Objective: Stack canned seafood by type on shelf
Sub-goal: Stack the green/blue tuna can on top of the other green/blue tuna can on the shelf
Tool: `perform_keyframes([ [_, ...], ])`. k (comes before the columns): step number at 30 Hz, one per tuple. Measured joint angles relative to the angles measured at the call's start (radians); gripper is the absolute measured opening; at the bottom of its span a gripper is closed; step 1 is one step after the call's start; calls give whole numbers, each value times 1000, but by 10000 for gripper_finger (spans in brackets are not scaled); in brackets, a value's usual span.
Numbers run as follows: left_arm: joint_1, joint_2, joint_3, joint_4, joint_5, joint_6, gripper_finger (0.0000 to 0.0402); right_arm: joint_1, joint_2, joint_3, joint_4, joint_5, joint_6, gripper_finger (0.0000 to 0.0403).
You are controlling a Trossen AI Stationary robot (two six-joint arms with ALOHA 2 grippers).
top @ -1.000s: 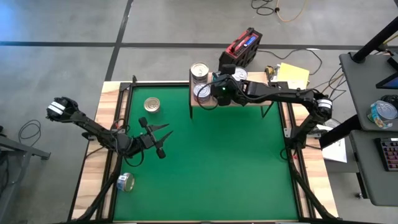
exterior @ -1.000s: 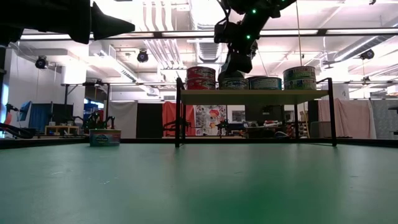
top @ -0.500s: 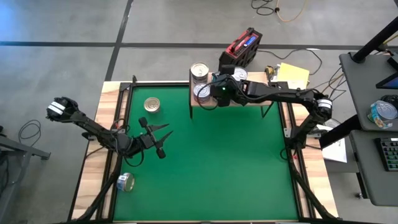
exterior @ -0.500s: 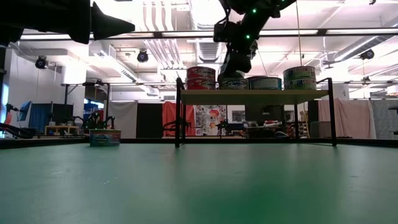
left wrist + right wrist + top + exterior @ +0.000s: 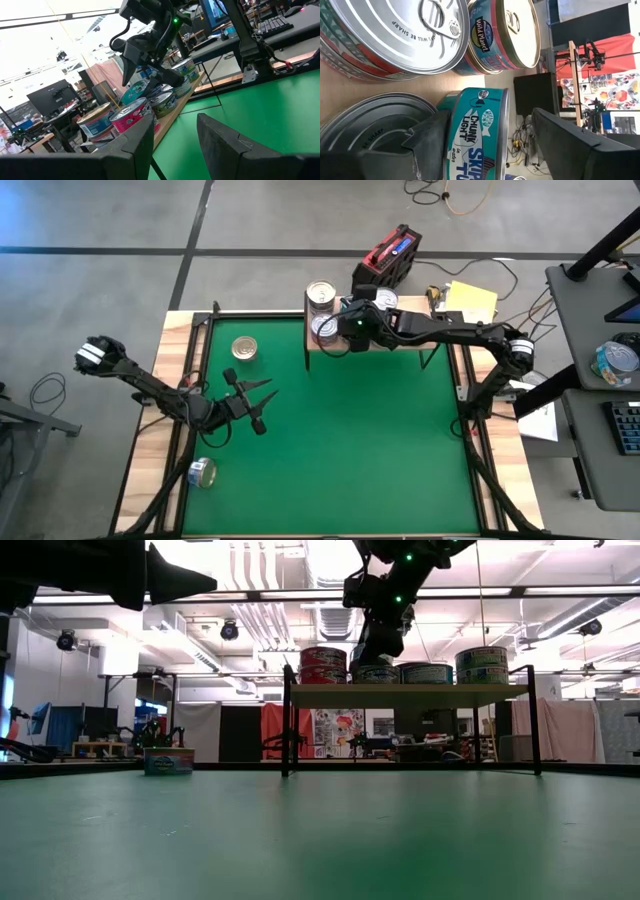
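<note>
The shelf (image 5: pixel 410 695) stands at the mat's far edge with several canned seafood tins on it, among them a two-high red-labelled stack (image 5: pixel 323 665) and a teal-labelled tin (image 5: pixel 480 135). My right gripper (image 5: pixel 335 330) is open over the shelf, one finger on either side of the teal tin. A gold-topped tin (image 5: pixel 244 348) stands on the mat's far left. A blue-labelled tin (image 5: pixel 203 472) lies on its side near the mat's left edge. My left gripper (image 5: pixel 255 405) hangs open and empty over the left of the mat. My right gripper comes at the teal tin slanting down from the table's right. One finger (image 5: pixel 432 137) lies right beside the tin's labelled side (image 5: pixel 457 140); whether it touches, I cannot tell. The other finger (image 5: pixel 565 135) stands clear of the tin with a gap between.
A red and black device (image 5: pixel 390 258) and yellow papers (image 5: pixel 470 300) lie behind the shelf, off the mat. The green mat (image 5: pixel 350 450) has free room in its middle and near part. A wooden border (image 5: pixel 150 470) frames it.
</note>
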Motion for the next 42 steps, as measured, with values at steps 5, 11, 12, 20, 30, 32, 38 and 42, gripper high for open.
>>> perform_keyframes([
  [5,0,0,0,0,0,-3,134,0,0,0,0,0,9,283],
  [11,0,0,0,0,0,-4,134,0,0,0,0,0,8,300],
  [12,0,0,0,0,0,-4,134,0,0,0,0,0,7,302],
  [20,0,0,0,0,0,-8,134,-4,0,0,1,1,-43,303],
  [30,0,0,0,0,0,-8,134,-11,0,0,42,-2,-116,310],
  [32,0,0,0,0,0,-8,134,-12,0,0,60,-9,-122,310],
  [38,0,0,0,-1,0,-8,134,-23,0,0,76,-37,-89,313],
  [42,0,0,0,0,0,-8,134,-43,0,0,85,-53,-51,319],
])
